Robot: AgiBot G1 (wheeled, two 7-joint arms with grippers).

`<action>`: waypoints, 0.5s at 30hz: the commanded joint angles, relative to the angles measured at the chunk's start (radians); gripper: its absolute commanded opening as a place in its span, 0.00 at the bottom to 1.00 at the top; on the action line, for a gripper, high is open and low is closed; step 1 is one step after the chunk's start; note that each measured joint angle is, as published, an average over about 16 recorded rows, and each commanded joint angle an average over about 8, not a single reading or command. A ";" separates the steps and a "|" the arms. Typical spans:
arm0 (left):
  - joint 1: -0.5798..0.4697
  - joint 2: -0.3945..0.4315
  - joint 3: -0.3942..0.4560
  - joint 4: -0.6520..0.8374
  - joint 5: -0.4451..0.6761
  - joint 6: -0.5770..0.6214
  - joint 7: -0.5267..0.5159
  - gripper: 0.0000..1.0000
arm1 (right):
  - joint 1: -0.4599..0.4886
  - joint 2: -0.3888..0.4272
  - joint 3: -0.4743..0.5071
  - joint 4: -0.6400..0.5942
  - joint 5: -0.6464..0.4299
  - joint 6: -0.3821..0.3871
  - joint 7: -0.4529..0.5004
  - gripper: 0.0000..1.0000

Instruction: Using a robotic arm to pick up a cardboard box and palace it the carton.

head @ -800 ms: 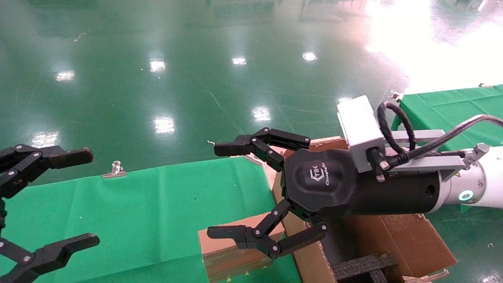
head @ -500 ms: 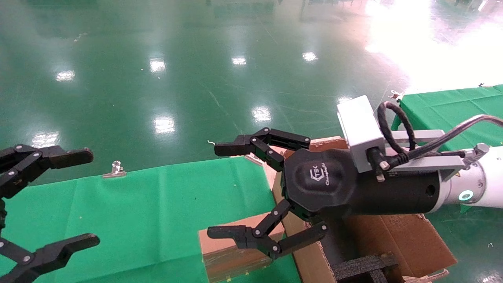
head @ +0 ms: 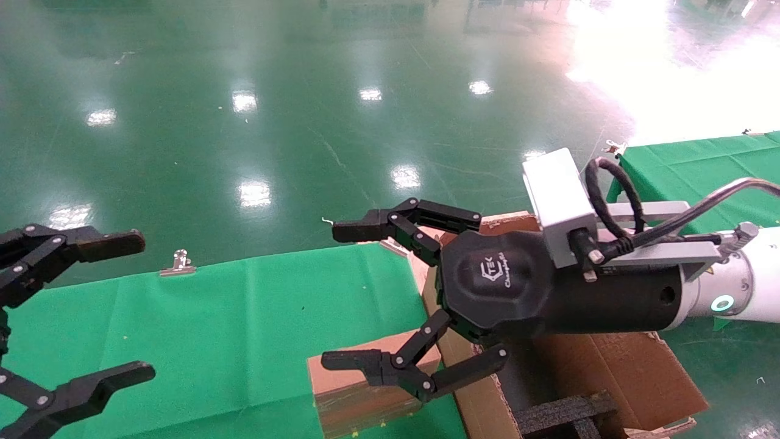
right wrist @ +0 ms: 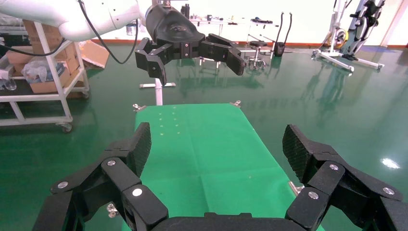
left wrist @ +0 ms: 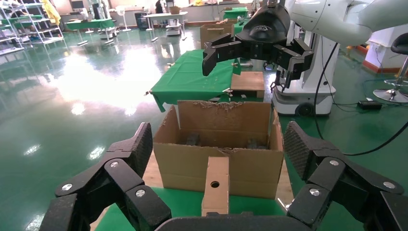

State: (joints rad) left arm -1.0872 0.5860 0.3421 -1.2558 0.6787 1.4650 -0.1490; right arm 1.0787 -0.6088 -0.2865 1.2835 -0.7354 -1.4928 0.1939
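The small cardboard box (head: 356, 396) lies midway across the green table's width, touching the carton. The left wrist view shows its narrow face with one round hole (left wrist: 215, 184). The large carton (head: 615, 372) with ragged flaps and black foam stands to its right, and also shows in the left wrist view (left wrist: 221, 161). My right gripper (head: 332, 296), on the white robotic arm (head: 746, 286), is open and empty, held above the box and the carton's near corner. My left gripper (head: 143, 305) is open and empty at the far left, above the cloth. The right wrist view does not show the box.
A green cloth covers the table (head: 231, 317), held by a metal clip (head: 178, 263) at its far edge. A second green table (head: 701, 161) stands at the right. Glossy green floor lies beyond. A shelf cart (right wrist: 33, 91) stands past the table's end.
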 commanded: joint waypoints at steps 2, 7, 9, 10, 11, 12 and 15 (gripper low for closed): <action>0.000 0.000 0.000 0.000 0.000 0.000 0.000 0.00 | -0.001 -0.001 0.001 -0.001 0.002 0.000 0.000 1.00; 0.000 0.000 0.000 0.000 0.000 0.000 0.000 0.00 | 0.016 0.010 -0.017 0.001 -0.043 -0.007 0.006 1.00; 0.000 0.000 0.000 0.000 0.000 0.000 0.000 0.00 | 0.036 0.014 -0.034 0.004 -0.082 -0.015 0.014 1.00; 0.000 0.000 0.000 0.000 0.000 0.000 0.000 0.00 | 0.051 0.015 -0.046 0.006 -0.109 -0.020 0.019 1.00; 0.000 0.000 0.000 0.000 0.000 0.000 0.000 0.00 | 0.067 0.014 -0.058 0.007 -0.134 -0.025 0.026 1.00; 0.000 0.000 0.000 0.000 0.000 0.000 0.000 0.00 | 0.086 0.012 -0.071 0.007 -0.162 -0.031 0.034 1.00; 0.000 0.000 0.000 0.000 0.000 0.000 0.000 0.00 | 0.150 0.000 -0.117 0.003 -0.253 -0.052 0.058 1.00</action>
State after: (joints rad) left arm -1.0872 0.5860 0.3422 -1.2557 0.6787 1.4651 -0.1489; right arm 1.2330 -0.6191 -0.4124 1.2783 -0.9894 -1.5440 0.2511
